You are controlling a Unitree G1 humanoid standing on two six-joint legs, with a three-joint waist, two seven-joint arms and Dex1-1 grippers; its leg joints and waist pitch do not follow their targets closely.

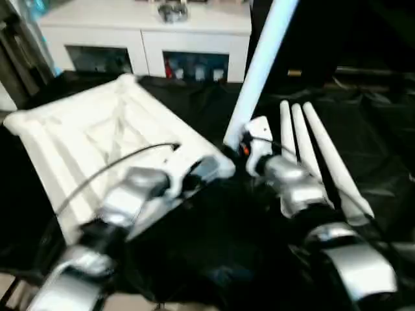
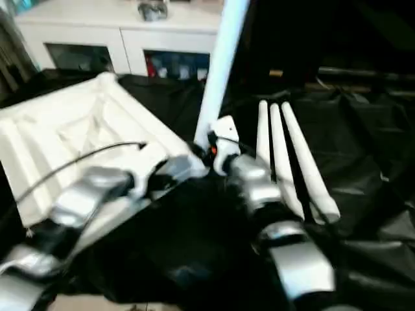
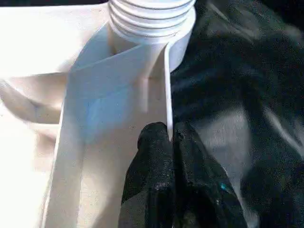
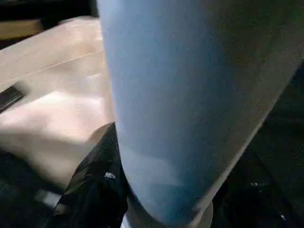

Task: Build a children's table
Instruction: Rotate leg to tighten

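Left eye view: table top (image 1: 97,139) is lying ribbed side up on the left half of the black-draped bench (image 1: 363,149), tilted, one corner pointing toward the white cabinet (image 1: 142,39) behind.

Left tool (image 3: 170,142) is sitting at the top's near-right edge, just short of the corner socket (image 3: 152,19). Left wrist view is showing both black fingers (image 3: 152,156) clenched on the thin side wall of the top, one finger each side of the wall, threaded socket collar right ahead of them. A black cable (image 1: 110,165) is arcing over the top to the left forearm.

Centre: right tool (image 1: 249,146) is grasping one white leg (image 1: 259,65) near its lower end. Leg is standing almost upright, leaning slightly right at its upper end, running out past the top of the picture. Its lower end is sitting right beside the same corner of the table top; can't tell if it's seated in the socket. Right wrist view: the leg is up close, with a black finger (image 4: 95,185) pressed against its side.

Right: three more white legs (image 1: 311,155) are lying side by side on the black cloth, touching or nearly so, fanning slightly, just right of the right forearm.
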